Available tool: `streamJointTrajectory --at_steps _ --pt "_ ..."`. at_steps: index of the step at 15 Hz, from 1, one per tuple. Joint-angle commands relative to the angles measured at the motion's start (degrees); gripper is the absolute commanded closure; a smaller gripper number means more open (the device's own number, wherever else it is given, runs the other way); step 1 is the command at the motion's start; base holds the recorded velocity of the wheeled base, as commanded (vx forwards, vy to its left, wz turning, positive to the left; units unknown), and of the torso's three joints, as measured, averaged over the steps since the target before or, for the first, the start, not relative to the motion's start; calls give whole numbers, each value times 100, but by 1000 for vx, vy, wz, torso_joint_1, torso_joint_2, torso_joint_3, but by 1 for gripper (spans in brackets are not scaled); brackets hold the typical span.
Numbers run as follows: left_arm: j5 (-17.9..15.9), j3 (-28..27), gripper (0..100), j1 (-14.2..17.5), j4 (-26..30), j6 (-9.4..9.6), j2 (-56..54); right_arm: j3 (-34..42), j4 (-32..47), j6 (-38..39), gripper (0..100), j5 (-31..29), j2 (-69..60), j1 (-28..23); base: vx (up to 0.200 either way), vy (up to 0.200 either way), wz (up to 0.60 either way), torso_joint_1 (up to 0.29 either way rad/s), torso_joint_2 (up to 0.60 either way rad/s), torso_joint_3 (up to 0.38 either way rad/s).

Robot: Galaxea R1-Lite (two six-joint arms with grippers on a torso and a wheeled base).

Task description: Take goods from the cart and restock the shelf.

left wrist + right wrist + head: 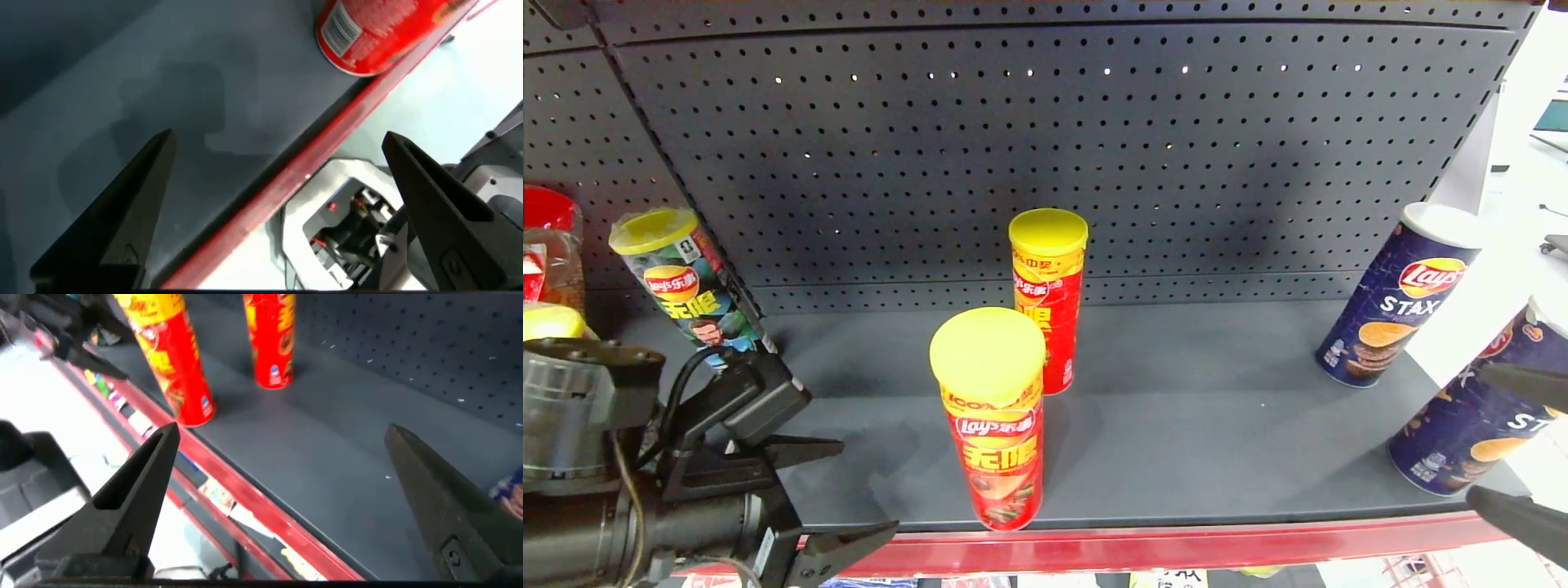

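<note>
A tall red cylindrical chip can with a yellow plastic lid [996, 425] stands upright at the lower centre of the head view. It is at the front of the dark grey metal shelf [1217, 433], just behind the red front lip [1176, 543]. The left gripper [866, 488] sits at lower left, fingers spread and empty, apart from the can. The right gripper [1476, 433], at the right edge, is likewise spread and empty.
</note>
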Motion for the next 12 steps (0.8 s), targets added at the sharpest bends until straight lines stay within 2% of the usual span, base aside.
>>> streamJointTrajectory --at_steps 1,2,9,12 --pt "-21 -180 0 -194 -19 5 437 12 -4 27 0 3 -164 -72 0 0 0 0 0 0" --pt "-30 -206 0 -273 -19 5 552 12 -4 71 0 3 -217 -116 0 0 0 0 0 0" --pt "14 -690 0 -308 -63 58 1211 -138 -4 71 0 3 -235 -221 0 0 0 0 0 0" --pt "31 -901 0 -457 -318 49 1553 -182 5 71 0 -6 -235 -230 0 0 0 0 0 0"
